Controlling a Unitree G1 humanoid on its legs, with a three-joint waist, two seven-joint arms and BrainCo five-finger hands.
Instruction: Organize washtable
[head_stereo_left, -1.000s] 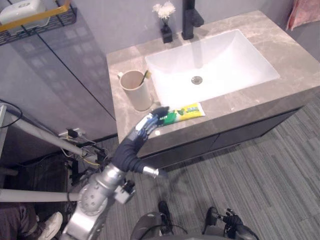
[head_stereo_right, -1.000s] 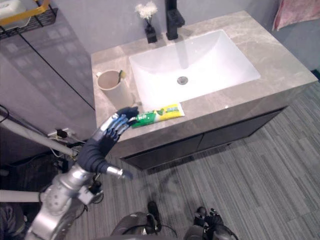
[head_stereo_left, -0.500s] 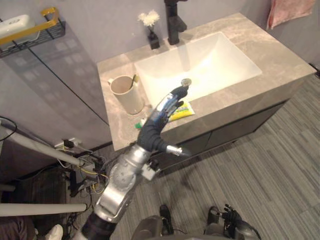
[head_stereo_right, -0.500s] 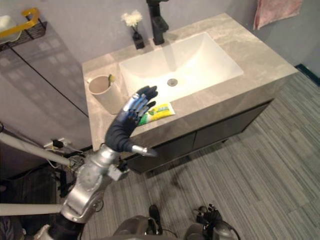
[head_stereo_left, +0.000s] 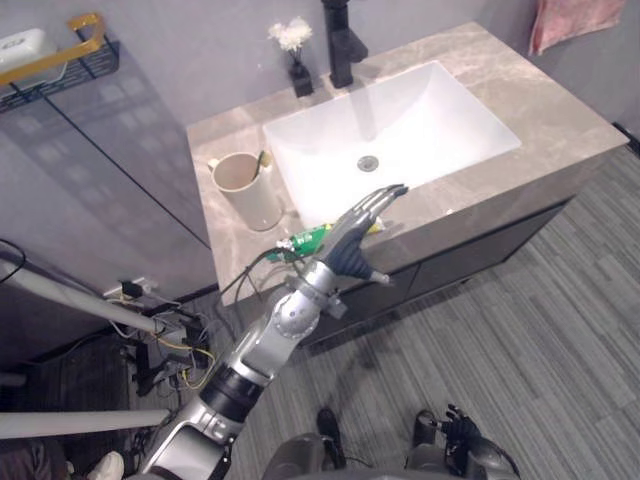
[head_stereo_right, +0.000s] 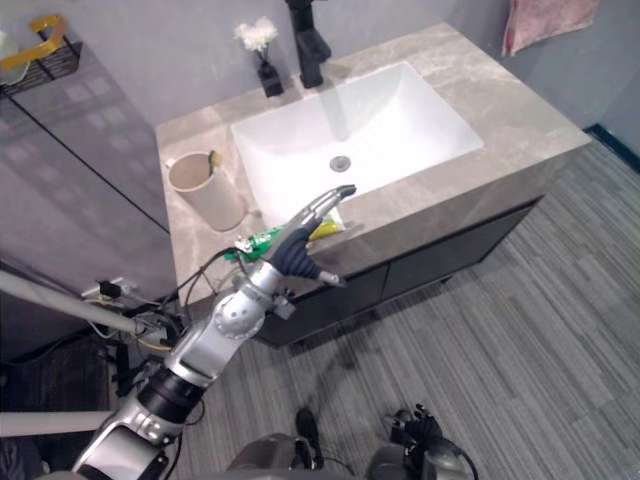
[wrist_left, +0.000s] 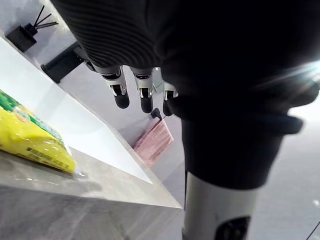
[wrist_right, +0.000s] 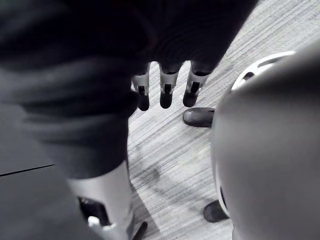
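**Toothpaste tube on the front strip, left hand open above it**

The toothpaste tube (head_stereo_left: 308, 238) lies flat on the narrow front strip of the washtable (head_stereo_left: 560, 110), before the left front corner of the white basin (head_stereo_left: 400, 125). Its green end points toward the table's left edge. Its yellow end (wrist_left: 31, 141) is partly hidden under the left hand in the eye views.

The left hand (head_stereo_left: 362, 222) is held over the tube with its fingers (wrist_left: 145, 95) straight and holding nothing. In the left wrist view the fingers are clear of the tube and point across the basin.

The right hand (wrist_right: 165, 89) hangs over the striped floor, fingers relaxed and empty.

A beige cup (head_stereo_left: 246, 192) stands upright on the left strip of the washtable, near the tube, with a toothbrush (head_stereo_left: 262, 159) leaning inside it. At the back edge a black tap (head_stereo_left: 341, 42) rises behind the basin. Just left of the tap stands a small black vase of white flowers (head_stereo_left: 294, 52).

A pink towel (head_stereo_left: 576, 20) hangs on the wall past the back right corner. A wire shelf with a yellow bar (head_stereo_left: 52, 58) is fixed to the wall left of the table.
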